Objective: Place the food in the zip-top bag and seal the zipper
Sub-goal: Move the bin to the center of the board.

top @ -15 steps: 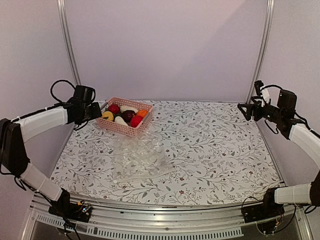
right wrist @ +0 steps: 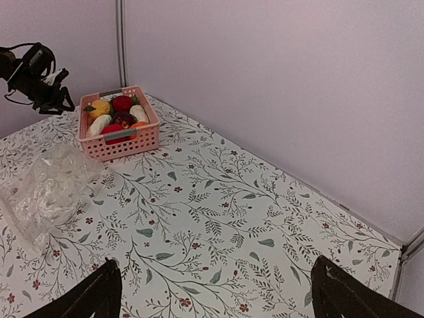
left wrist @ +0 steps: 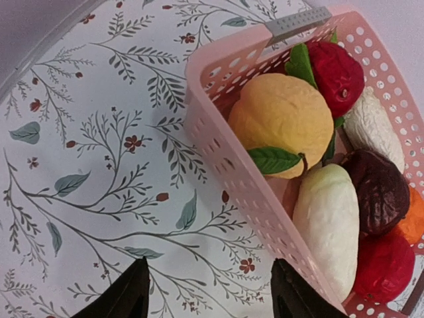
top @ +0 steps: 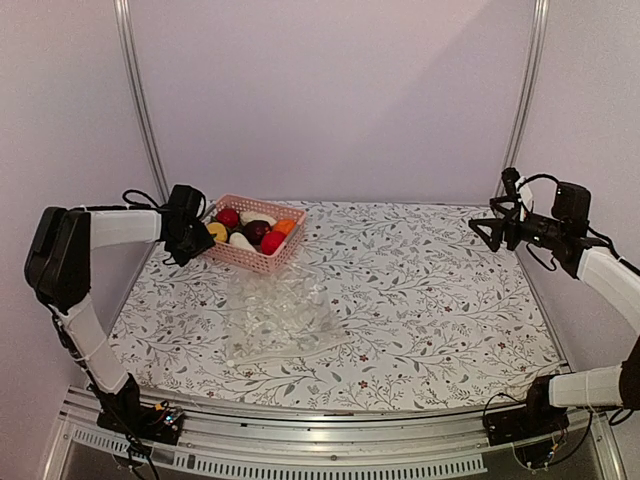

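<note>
The food sits in a pink basket (top: 252,257) at the back left: a yellow fruit (left wrist: 281,122), a red piece (left wrist: 338,69), a white piece (left wrist: 328,228), a dark purple piece (left wrist: 377,192), another red piece (left wrist: 384,265) and an orange piece (left wrist: 414,218). The clear zip-top bag (top: 280,315) lies crumpled and flat in front of the basket, also in the right wrist view (right wrist: 56,185). I cannot make out its zipper. My left gripper (top: 188,245) is open and empty, low beside the basket's left end (left wrist: 212,298). My right gripper (top: 486,230) is open and empty, raised at the far right (right wrist: 218,291).
The floral table (top: 420,300) is walled at the back and both sides. Metal posts stand at the back corners (top: 135,100). The basket (left wrist: 225,152) has a grey handle (left wrist: 298,23). My left arm also shows in the right wrist view (right wrist: 36,76).
My left gripper has moved right and down, close to the basket's left end. My right gripper has shifted slightly left. The bag and food have not moved.
</note>
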### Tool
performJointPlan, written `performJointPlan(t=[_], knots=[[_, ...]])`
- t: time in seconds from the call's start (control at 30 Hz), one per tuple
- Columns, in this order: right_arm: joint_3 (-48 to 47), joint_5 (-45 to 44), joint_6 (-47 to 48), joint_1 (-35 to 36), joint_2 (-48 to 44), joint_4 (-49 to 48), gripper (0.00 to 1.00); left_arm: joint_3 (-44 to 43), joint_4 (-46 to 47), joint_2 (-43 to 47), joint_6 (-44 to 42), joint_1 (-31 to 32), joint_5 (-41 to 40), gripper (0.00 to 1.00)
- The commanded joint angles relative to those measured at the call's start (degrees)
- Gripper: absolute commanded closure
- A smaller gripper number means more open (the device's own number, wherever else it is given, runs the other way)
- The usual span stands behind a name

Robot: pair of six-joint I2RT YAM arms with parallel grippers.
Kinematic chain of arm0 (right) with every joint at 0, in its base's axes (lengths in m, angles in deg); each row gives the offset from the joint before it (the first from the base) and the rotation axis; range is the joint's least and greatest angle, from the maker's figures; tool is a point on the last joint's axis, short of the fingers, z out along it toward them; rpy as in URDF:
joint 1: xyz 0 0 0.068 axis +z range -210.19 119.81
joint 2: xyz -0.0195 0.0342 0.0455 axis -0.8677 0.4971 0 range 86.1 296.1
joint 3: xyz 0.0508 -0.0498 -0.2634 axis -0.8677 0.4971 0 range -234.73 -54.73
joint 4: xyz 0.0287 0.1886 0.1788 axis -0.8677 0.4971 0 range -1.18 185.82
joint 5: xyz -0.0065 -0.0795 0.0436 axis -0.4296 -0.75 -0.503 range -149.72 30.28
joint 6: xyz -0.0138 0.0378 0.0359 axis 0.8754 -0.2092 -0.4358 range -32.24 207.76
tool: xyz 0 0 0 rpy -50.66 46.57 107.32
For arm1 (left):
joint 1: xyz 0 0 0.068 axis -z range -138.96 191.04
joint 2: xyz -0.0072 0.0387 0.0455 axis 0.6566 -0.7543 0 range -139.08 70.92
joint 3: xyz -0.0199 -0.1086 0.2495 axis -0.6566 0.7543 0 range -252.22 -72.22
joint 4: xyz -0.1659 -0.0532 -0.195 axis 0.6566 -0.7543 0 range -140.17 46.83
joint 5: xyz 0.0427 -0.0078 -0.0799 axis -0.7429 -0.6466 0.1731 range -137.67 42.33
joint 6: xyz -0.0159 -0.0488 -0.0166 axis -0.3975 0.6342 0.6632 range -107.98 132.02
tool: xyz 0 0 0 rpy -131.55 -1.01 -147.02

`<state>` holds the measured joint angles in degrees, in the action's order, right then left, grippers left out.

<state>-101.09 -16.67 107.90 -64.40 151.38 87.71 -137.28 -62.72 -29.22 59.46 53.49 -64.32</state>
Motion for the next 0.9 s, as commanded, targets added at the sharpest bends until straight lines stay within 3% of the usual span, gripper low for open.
performJointPlan(t=[0.0, 0.17, 0.3, 0.63, 0.87], knots=[[0.0, 2.4, 1.7, -0.4, 0.3, 2.7, 0.02, -4.9, 1.2, -4.6, 3.5, -0.7, 2.9, 0.38], [0.0, 2.7, 2.2, -0.4, 0.4, 3.2, 0.02, -7.3, -0.6, -6.0, 6.0, -0.2, 6.3, 0.41], [-0.6, 3.4, 2.5, -0.4, 0.8, 4.0, 0.02, -6.3, 1.8, -5.1, 7.6, 0.8, 3.7, 0.40], [-0.7, 3.2, 3.1, -0.4, 1.0, 4.5, 0.02, -16.4, -0.9, -15.9, 7.8, 1.9, 4.8, 0.43], [-0.9, 2.4, 3.5, -0.4, 1.2, 4.8, 0.02, -20.2, -0.6, -17.8, 5.4, 4.9, 5.9, 0.66]])
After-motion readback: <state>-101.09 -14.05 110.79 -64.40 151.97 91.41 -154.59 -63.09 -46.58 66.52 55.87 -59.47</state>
